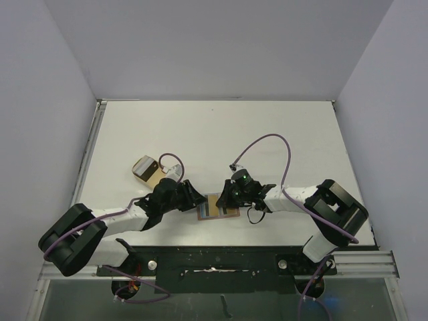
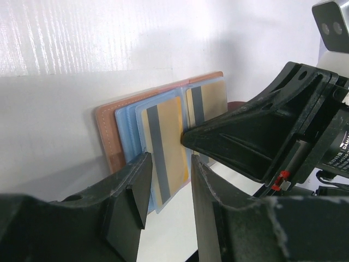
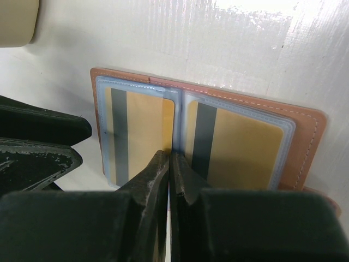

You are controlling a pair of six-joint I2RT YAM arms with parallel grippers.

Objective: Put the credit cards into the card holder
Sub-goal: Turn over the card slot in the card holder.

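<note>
The reddish-brown card holder [image 1: 231,214] [image 2: 107,132] [image 3: 306,143] lies open on the table between both grippers. Its clear bluish sleeves [image 2: 126,136] [image 3: 100,103] hold two gold cards with dark stripes, one on the left [image 3: 143,126] [image 2: 170,136] and one on the right [image 3: 246,154] [image 2: 211,99]. My right gripper [image 1: 224,196] [image 3: 170,155] is shut, with its tips resting on the sleeves' middle fold; I see nothing held between the fingers. My left gripper [image 1: 194,195] [image 2: 169,164] is open and empty, just above the holder's left side. No loose cards show.
A pale tan case [image 1: 145,167] [image 3: 16,22] lies on the table to the far left of the holder, behind my left arm. A purple cable [image 1: 267,140] loops over the right arm. The table's metal rail [image 1: 214,264] runs along the near edge.
</note>
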